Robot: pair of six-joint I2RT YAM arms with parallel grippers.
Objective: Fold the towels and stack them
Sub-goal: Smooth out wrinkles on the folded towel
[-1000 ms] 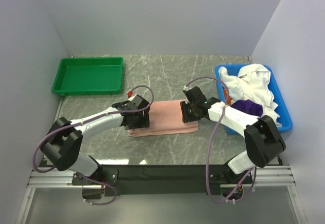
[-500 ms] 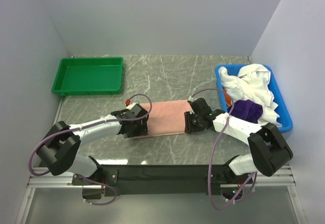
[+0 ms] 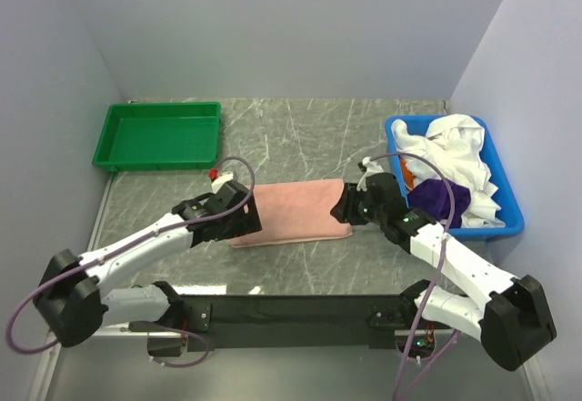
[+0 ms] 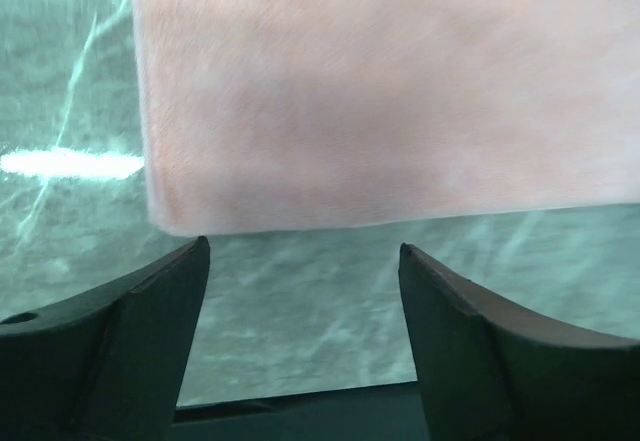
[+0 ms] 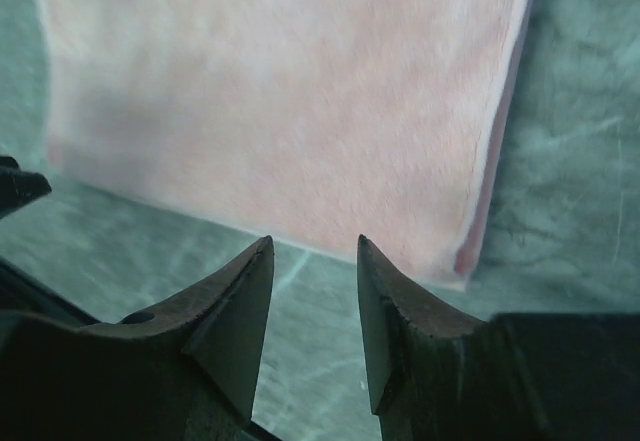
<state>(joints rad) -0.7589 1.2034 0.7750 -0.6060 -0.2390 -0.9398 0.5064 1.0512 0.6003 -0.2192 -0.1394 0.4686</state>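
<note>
A folded pink towel (image 3: 293, 210) lies flat on the marble table (image 3: 300, 137) between my two arms. It fills the upper part of the left wrist view (image 4: 380, 91) and of the right wrist view (image 5: 290, 101). My left gripper (image 3: 238, 218) is at the towel's left end, open and empty, its fingertips (image 4: 190, 261) just clear of the towel's edge. My right gripper (image 3: 344, 208) is at the towel's right end, open and empty, its fingertips (image 5: 262, 253) just short of the towel. More towels, white (image 3: 450, 151) and purple (image 3: 441, 199), are heaped in the blue bin (image 3: 509, 210).
An empty green tray (image 3: 159, 135) stands at the back left. The blue bin stands at the right edge, close behind my right arm. Grey walls close in the table on three sides.
Both grippers have let go of the towel and risen a little. The towel now lies folded, about as wide as one second ago.
</note>
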